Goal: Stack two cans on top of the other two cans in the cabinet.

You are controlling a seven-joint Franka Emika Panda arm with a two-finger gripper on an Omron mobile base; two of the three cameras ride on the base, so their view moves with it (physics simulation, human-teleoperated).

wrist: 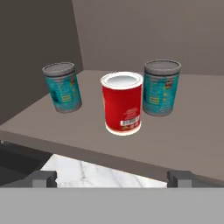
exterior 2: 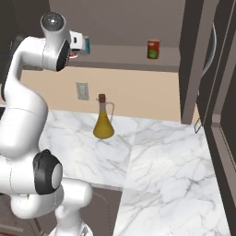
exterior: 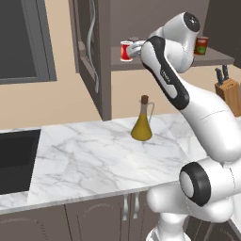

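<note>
Red and white-banded, a small can (wrist: 122, 103) stands upright on the cabinet's (exterior: 94, 56) flat grey-brown shelf board (wrist: 183, 140), straight ahead of the hand (wrist: 112, 177) and clear of its fingertips (wrist: 43, 177), which sit wide apart and grip nothing. Two teal-blue cans (wrist: 63, 87) flank the red cylinder, one close beside it, each matte-labelled with a dull metal top. Further along the shelf stands a green-labelled red can (exterior 2: 153, 49). Below, an amber glass bottle (exterior: 142, 121) rests on the marble bench (exterior: 94, 160).

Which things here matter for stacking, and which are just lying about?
Job: red white-band can; two teal cans; red green-label can; cabinet shelf; claw.
Idle: oil bottle; knife block; sink.
</note>
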